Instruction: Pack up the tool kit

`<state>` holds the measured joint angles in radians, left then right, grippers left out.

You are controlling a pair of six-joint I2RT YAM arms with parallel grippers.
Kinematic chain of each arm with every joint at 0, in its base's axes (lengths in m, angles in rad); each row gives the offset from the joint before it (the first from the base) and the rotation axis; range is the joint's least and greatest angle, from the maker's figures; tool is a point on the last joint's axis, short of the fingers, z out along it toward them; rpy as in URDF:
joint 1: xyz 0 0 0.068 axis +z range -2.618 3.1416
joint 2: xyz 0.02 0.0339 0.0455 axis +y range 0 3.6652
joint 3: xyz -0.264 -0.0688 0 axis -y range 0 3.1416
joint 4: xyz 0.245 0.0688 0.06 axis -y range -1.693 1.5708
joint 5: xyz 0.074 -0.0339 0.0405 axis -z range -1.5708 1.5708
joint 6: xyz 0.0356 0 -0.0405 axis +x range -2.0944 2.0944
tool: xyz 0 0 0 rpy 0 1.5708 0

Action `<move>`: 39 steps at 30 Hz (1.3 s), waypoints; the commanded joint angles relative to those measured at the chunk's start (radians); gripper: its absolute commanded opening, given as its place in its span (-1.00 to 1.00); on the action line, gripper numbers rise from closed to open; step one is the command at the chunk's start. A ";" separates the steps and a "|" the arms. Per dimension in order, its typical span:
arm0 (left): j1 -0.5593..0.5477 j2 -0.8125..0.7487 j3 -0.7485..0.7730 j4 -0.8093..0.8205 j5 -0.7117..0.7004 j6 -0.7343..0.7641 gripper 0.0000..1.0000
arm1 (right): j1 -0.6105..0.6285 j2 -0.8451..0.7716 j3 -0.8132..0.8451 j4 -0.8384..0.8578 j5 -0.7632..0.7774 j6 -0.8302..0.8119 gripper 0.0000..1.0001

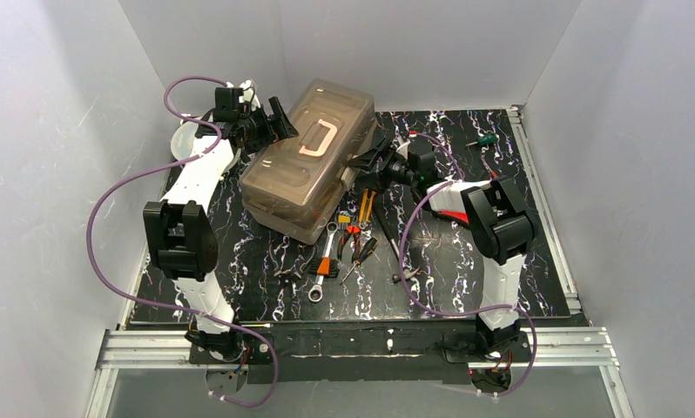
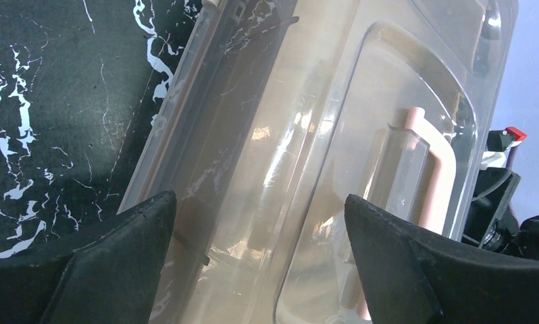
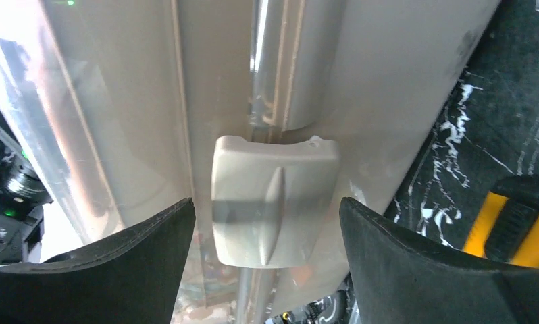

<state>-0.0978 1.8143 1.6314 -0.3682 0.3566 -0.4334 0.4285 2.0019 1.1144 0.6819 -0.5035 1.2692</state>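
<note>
The left gripper (image 2: 257, 202) hangs with jaws spread wide over the smoky lid (image 2: 334, 121) of the tan toolbox (image 1: 305, 170), beside the cream handle (image 2: 442, 175), and grips nothing. The toolbox sits lid up at the back-left of the marbled black mat (image 1: 475, 261). Its plastic is glossy and rounded, so a pressing finger would likely skid. The right gripper (image 3: 265, 202), also spread, brackets the ridged beige latch (image 3: 273, 223) without touching it. An off-centre pull could shove the box onto the steel wrench (image 1: 320, 270) and orange pliers (image 1: 361, 213) lying loose just beside it.

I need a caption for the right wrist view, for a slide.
Open right jaws frame the beige latch on the toolbox wall; black marbled table at right.
</note>
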 commanded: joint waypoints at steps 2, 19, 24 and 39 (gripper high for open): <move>-0.037 -0.068 -0.011 -0.066 0.088 -0.027 0.88 | 0.027 0.003 0.079 0.163 -0.029 0.081 0.74; -0.042 -0.081 -0.033 -0.066 0.066 -0.018 0.88 | -0.022 -0.073 -0.037 0.233 -0.029 0.120 0.42; -0.042 -0.105 -0.026 -0.074 0.037 -0.009 0.88 | -0.065 -0.107 -0.098 0.095 0.001 0.068 0.51; -0.128 -0.195 0.111 -0.097 -0.056 0.158 0.89 | -0.154 -0.262 -0.118 -0.171 0.002 -0.208 0.52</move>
<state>-0.1535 1.6730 1.6795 -0.4507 0.2690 -0.3700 0.2639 1.8107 0.9544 0.5693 -0.4976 1.1773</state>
